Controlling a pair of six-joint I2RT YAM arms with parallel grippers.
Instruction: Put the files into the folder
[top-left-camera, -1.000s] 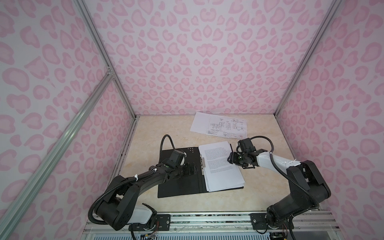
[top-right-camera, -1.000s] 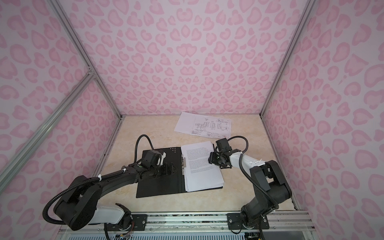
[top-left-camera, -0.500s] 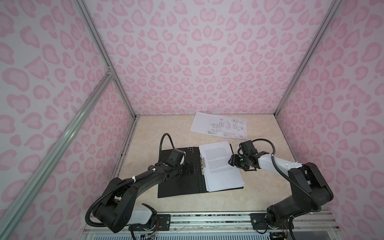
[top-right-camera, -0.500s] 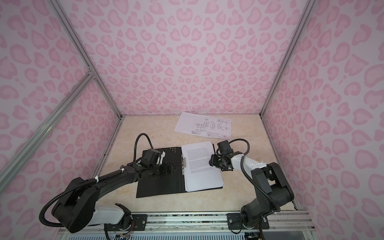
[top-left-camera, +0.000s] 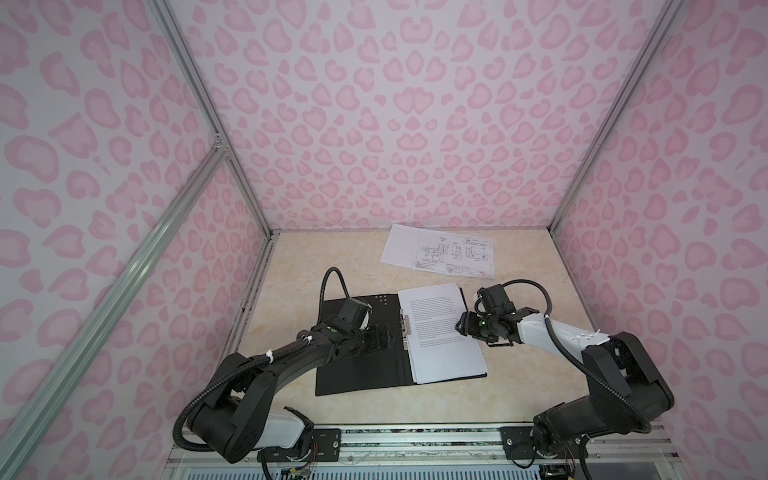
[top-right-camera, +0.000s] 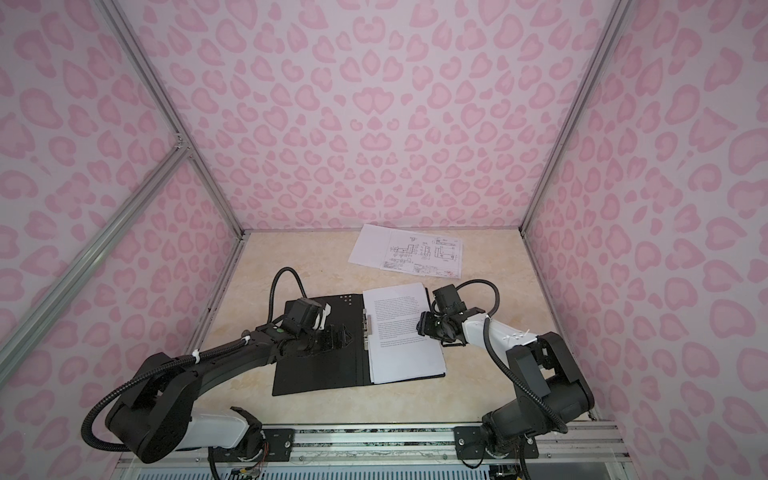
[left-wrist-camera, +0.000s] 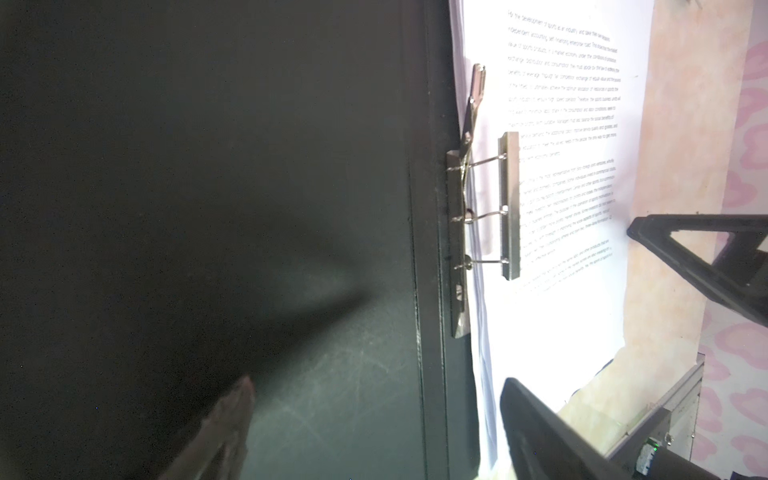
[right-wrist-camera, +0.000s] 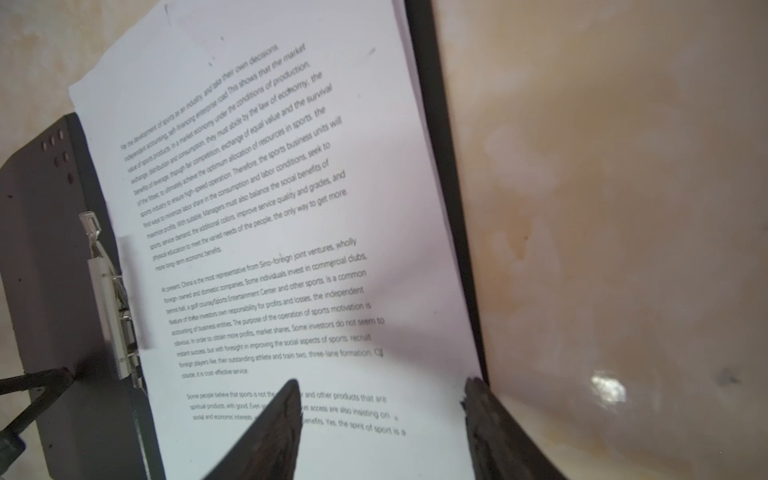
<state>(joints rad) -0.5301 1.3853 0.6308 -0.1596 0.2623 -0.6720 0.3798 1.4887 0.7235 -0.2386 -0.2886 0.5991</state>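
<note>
The folder (top-left-camera: 353, 374) (top-right-camera: 320, 374) lies open on the table, black inside up. A stack of text files (top-left-camera: 436, 332) (top-right-camera: 399, 332) (right-wrist-camera: 291, 208) rests on its right half, with the metal clip (top-left-camera: 405, 328) (left-wrist-camera: 509, 203) (right-wrist-camera: 112, 316) over its spine-side margin. More files, the top one a line drawing (top-left-camera: 453, 253) (top-right-camera: 424, 253), lie at the back. My left gripper (top-left-camera: 384, 334) (top-right-camera: 343, 334) (left-wrist-camera: 376, 386) is open, low over the folder's left half beside the clip. My right gripper (top-left-camera: 461, 326) (top-right-camera: 422, 324) (right-wrist-camera: 380, 386) is open over the stack's right edge, holding nothing.
Pink patterned walls (top-left-camera: 415, 124) enclose the beige table (top-left-camera: 291, 291) on three sides. An aluminium rail (top-left-camera: 415, 436) with both arm bases runs along the front edge. My left arm's cable (top-left-camera: 328, 286) loops above the folder's back-left corner.
The right gripper has shifted slightly toward the front along the stack's right edge. The left arm, folder and files have not moved.
</note>
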